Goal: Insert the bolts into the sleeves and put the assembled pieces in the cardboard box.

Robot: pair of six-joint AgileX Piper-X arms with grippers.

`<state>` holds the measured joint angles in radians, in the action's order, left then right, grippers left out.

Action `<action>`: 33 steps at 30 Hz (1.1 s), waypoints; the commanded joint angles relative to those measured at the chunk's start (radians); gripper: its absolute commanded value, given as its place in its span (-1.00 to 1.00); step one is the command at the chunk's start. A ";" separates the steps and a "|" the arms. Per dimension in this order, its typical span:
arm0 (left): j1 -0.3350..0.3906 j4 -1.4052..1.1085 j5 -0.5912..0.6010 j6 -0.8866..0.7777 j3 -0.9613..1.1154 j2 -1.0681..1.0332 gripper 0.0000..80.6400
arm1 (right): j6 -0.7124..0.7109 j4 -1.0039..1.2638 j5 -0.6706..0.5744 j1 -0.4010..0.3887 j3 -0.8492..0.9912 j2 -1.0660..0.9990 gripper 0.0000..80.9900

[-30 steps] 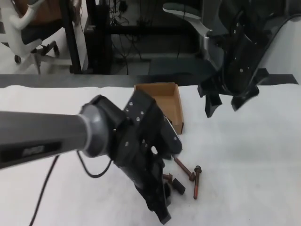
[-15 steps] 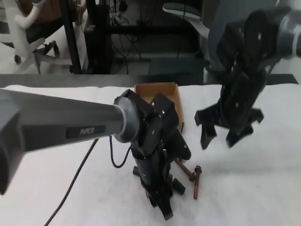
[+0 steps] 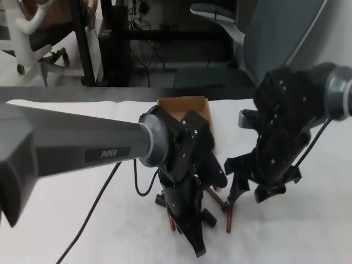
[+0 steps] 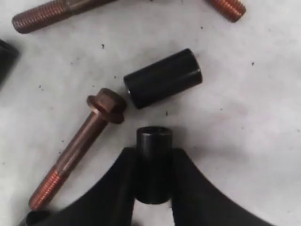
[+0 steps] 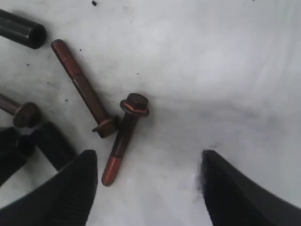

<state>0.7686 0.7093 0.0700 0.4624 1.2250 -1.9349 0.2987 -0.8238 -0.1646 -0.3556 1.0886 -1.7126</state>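
My left gripper (image 4: 154, 188) is shut on a short black sleeve (image 4: 154, 165) that lies on its side on the white cloth. Right beside it lie a second black sleeve (image 4: 163, 78) and a copper-coloured bolt (image 4: 77, 146). My right gripper (image 5: 148, 188) hangs open just above two more bolts (image 5: 124, 136) (image 5: 84, 87) that touch near their heads. From above, the left gripper (image 3: 190, 231) points down at the parts and the right gripper (image 3: 248, 193) is close by on its right. The cardboard box (image 3: 204, 118) stands just behind both arms.
Another sleeve (image 5: 21, 28) and a bolt head (image 5: 21, 113) lie beyond the right gripper. A further bolt (image 4: 56, 12) lies past the left gripper. A black cable (image 3: 93, 203) trails over the white cloth at the left. Chairs and desk legs stand behind the bench.
The right arm has dropped from high at the back right to just above the bolts. The left arm has shifted slightly right over the parts.
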 commanded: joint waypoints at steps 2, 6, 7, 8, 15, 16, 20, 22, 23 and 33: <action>0.003 0.063 -0.103 -0.056 -0.004 0.003 -0.95 | 0.066 0.112 0.065 -0.041 -0.015 0.015 0.46; -0.009 0.057 -0.097 -0.110 -0.006 0.101 -0.95 | 0.069 0.162 0.142 -0.073 -0.005 0.001 0.46; -0.011 0.050 -0.097 -0.121 -0.006 0.126 -0.95 | 0.069 0.150 0.165 -0.075 -0.001 -0.004 0.46; -0.013 0.042 -0.097 -0.128 -0.006 0.162 -0.95 | 0.069 0.136 0.184 -0.075 0.002 -0.011 0.46; -0.025 -0.057 -0.095 -0.222 -0.007 0.411 -0.95 | 0.097 0.104 0.273 -0.070 0.005 -0.050 0.46; -0.025 -0.065 -0.095 -0.224 -0.007 0.435 -0.95 | 0.107 0.106 0.273 -0.070 0.005 -0.053 0.46; -0.025 -0.089 -0.100 -0.223 -0.007 0.540 -0.95 | 0.126 0.108 0.271 -0.072 0.005 -0.073 0.45; -0.026 -0.085 -0.106 -0.223 -0.007 0.567 -0.95 | 0.146 0.104 0.265 -0.076 0.005 -0.083 0.45; -0.026 -0.082 -0.106 -0.223 -0.007 0.575 -0.95 | 0.161 0.104 0.249 -0.079 0.005 -0.087 0.45; -0.026 -0.022 -0.106 -0.223 -0.023 0.585 -0.95 | 0.221 0.110 0.257 -0.141 0.005 -0.094 0.45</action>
<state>0.7448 0.6822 -0.0276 0.2476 1.2039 -1.3603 0.5075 -0.7122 0.0771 -0.4835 1.0900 -1.8103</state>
